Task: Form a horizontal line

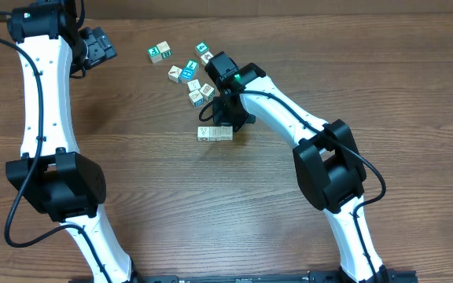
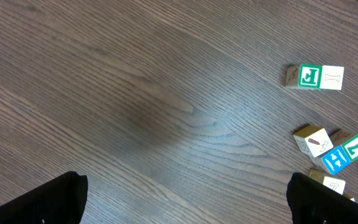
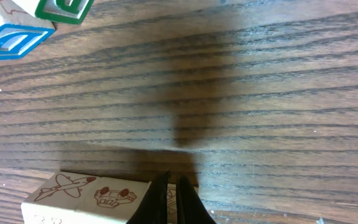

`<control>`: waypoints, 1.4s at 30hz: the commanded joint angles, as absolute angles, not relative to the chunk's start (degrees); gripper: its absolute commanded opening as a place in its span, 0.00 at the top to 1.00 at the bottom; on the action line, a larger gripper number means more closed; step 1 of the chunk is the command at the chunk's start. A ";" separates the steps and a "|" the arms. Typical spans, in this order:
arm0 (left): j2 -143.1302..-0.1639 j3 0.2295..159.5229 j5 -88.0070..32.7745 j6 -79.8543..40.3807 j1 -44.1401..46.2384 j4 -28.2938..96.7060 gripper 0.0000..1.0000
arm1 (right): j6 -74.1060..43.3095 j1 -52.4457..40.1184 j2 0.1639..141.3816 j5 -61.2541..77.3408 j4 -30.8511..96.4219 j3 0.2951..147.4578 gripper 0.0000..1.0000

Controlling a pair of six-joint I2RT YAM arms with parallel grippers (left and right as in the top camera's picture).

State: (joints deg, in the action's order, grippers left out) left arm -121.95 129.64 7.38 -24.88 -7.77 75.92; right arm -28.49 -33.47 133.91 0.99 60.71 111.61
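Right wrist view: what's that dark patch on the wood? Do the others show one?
Right wrist view: a soft shadow on the table, likely the arm's, beyond the shut right gripper; the row of cubes is sharp, the loose cubes blur. Left wrist view: a similar broad shadow, the left gripper a dark silhouette. Overhead view: even light, no glare.

We've got bare table (image 1: 171,204) on the near side & left of the row (image 1: 215,133). Rt end's blocked by the right gripper (image 3: 173,185), tips pinched together. Far side's crowded by loose cubes (image 1: 197,97), w/ a narrow gap between.
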 commanded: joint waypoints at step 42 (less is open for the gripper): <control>-121.40 130.43 7.92 -23.79 -7.86 76.09 0.00 | -33.01 -28.84 133.86 -10.70 62.94 111.26 0.00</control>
